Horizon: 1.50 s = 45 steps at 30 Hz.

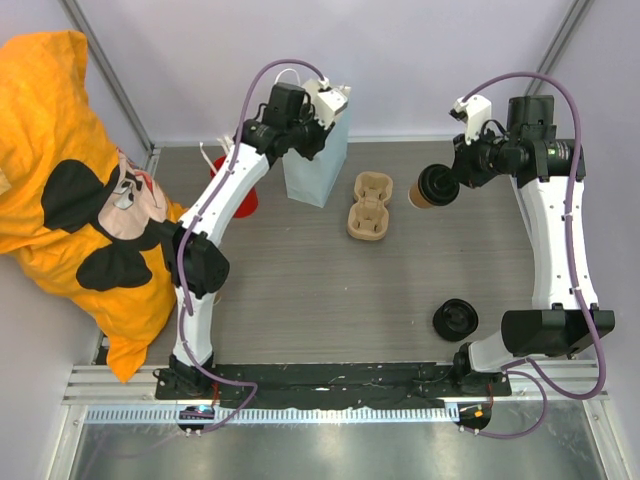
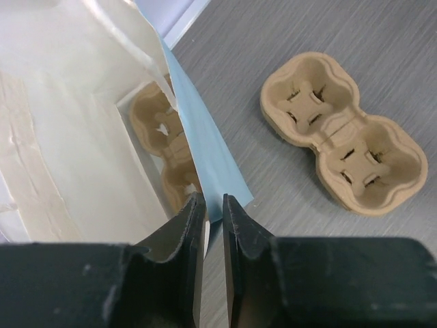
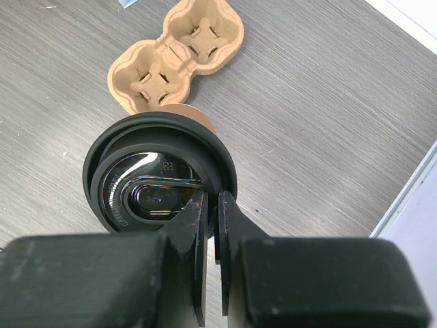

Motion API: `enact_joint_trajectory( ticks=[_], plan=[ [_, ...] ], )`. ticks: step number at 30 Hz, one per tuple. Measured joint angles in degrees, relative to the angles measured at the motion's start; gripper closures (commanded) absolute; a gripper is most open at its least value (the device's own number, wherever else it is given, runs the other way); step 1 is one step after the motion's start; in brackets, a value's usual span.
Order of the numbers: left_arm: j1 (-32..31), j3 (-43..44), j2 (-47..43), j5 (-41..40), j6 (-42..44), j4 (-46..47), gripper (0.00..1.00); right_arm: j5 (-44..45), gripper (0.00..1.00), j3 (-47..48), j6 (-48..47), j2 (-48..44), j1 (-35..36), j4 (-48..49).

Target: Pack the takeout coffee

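The right gripper [image 3: 212, 199] is clamped on the rim of the black lid [image 3: 136, 147] of the takeout coffee [image 1: 432, 188]. It holds the cup on its side in the air, lid toward the wrist, just right of an empty pulp carrier [image 1: 368, 207] on the table [image 1: 320, 300]. The lid's raised lettering is too small to read. The left gripper [image 2: 213, 203] reaches down with its jaws nearly together on the top edge of the pale blue paper bag [image 1: 312, 170] — a second carrier [image 2: 160, 133] lies inside it. A loose black lid [image 1: 455, 320] sits near the right arm's base.

Bright, even light, soft shadows; glare streaks the black lid [image 3: 147, 172].
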Motion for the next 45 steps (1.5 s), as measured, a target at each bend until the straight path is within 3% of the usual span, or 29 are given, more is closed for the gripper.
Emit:
enact_joint_trajectory(
  ticks=[13, 25, 34, 43, 45],
  plan=[
    [-1.3, -11.3, -10.6, 0.0, -5.0, -3.0, 0.82, 1.3, 0.99, 3.3, 2.6, 0.2, 0.0, 0.7],
    [-4.3, -14.5, -18.0, 0.1, -8.1, -7.5, 0.83, 1.0, 0.99, 8.3, 3.1, 1.6, 0.0, 0.5],
    [-8.7, -24.0, -24.3, 1.4, -6.8, -11.7, 0.85, -0.9, 0.99, 13.5, 3.4, 3.8, 0.0, -0.3],
    [-9.4, -25.0, -28.9, 7.3, -4.4, -18.1, 0.87, -2.4, 0.99, 23.2, 4.2, 8.0, 0.9, -1.6],
    [-9.4, -25.0, -29.8, 8.6, -4.0, -19.4, 0.82, -2.6, 0.99, 25.5, 4.4, 9.3, 1.9, -1.9]
  ],
)
